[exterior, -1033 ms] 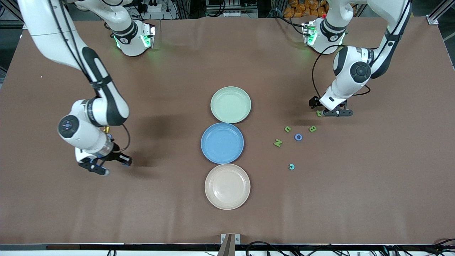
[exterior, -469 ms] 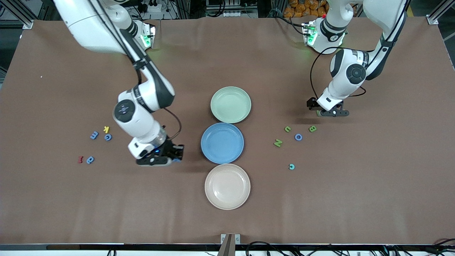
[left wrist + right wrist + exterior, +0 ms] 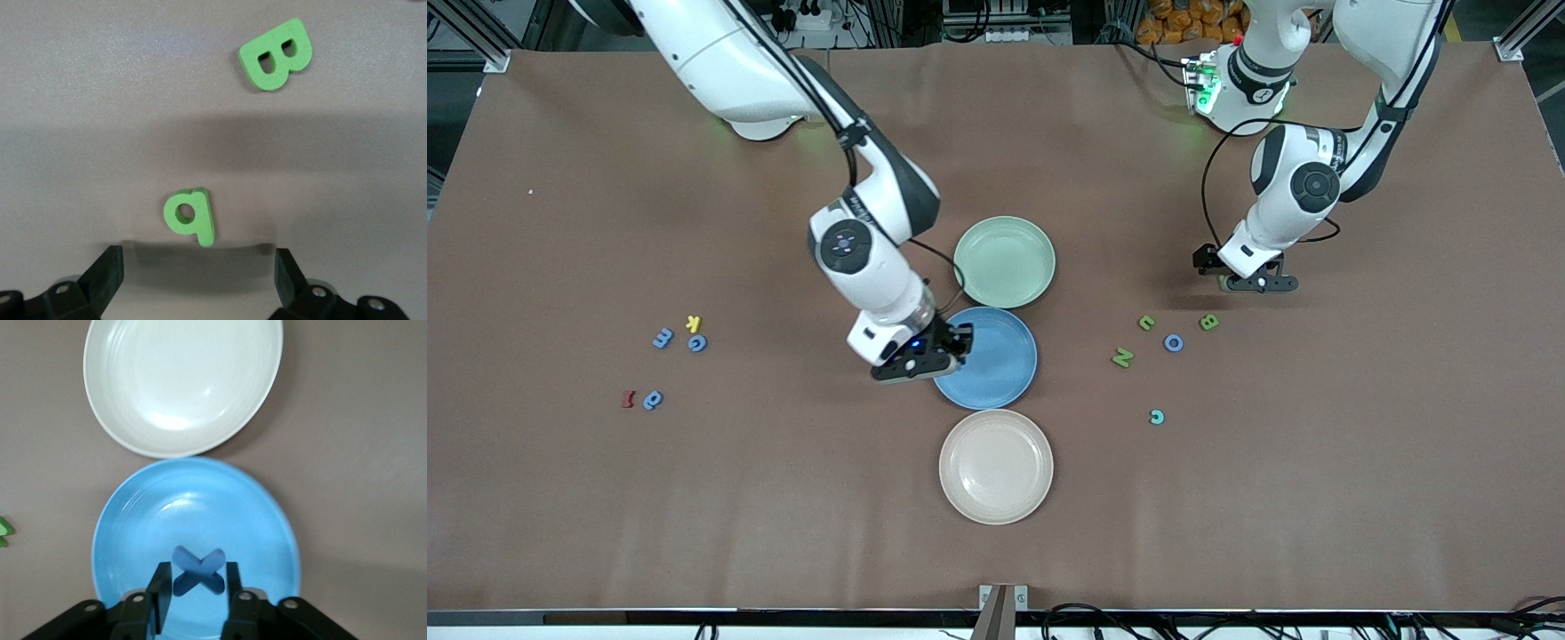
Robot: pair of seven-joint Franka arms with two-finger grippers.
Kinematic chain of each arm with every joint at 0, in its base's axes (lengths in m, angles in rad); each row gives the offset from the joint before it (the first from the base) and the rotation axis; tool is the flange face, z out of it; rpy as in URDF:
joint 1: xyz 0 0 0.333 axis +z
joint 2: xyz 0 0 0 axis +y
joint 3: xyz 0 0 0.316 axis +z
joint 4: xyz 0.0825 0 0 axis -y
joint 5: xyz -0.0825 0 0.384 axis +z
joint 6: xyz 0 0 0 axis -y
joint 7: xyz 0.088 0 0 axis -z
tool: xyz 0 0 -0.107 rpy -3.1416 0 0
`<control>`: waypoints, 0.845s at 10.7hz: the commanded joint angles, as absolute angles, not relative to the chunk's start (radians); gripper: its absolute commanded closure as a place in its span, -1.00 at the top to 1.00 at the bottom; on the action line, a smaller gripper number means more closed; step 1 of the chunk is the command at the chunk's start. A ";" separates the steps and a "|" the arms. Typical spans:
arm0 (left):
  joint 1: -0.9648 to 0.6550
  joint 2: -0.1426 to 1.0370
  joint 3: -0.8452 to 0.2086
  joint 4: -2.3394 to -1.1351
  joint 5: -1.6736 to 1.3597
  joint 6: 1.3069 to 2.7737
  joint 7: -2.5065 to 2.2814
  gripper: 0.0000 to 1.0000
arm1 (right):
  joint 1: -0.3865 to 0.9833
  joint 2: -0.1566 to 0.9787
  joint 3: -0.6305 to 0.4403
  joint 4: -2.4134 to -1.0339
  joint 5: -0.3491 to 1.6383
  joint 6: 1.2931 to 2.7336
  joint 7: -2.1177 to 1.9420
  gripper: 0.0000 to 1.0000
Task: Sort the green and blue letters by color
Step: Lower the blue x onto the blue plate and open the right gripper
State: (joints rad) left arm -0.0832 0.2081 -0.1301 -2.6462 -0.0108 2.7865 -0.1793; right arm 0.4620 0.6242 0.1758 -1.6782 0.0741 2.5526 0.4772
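Blue X pinched over the blue plate, green q waiting under my other gripper.

The blue X (image 3: 198,571) looks light, stiff and foam-like to me, so I keep a gentle pinch on its side edges; the right gripper (image 3: 925,356) grips it over the rim of the blue plate (image 3: 1005,373). My left gripper (image 3: 1249,283), fingers spread, hangs over the green q (image 3: 190,215), which lies flat on the table (image 3: 783,498) beside the green B (image 3: 277,55); I judge its straight stem the easiest hold. Readable shapes: B, q, and on the table N (image 3: 1122,357), O (image 3: 1174,343), E (image 3: 663,338). No brand marks visible.
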 commanded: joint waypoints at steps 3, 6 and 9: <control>-0.087 0.241 -0.133 -2.611 -0.025 2.806 -0.178 1.00 | 0.477 0.646 0.187 -1.638 0.026 2.487 0.637 1.00; -0.089 0.255 -0.133 -2.594 -0.025 2.807 -0.178 1.00 | 0.376 0.586 0.187 -1.647 -0.031 2.334 0.548 1.00; -0.089 0.264 -0.133 -2.588 -0.023 2.812 -0.178 1.00 | 0.244 0.548 0.189 -1.654 -0.032 2.228 0.369 1.00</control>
State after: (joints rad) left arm -0.0852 0.2461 -0.1312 -2.5985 -0.0108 2.7934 -0.1792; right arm 0.3361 0.5946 0.1740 -1.6333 -0.0215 2.2876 0.4839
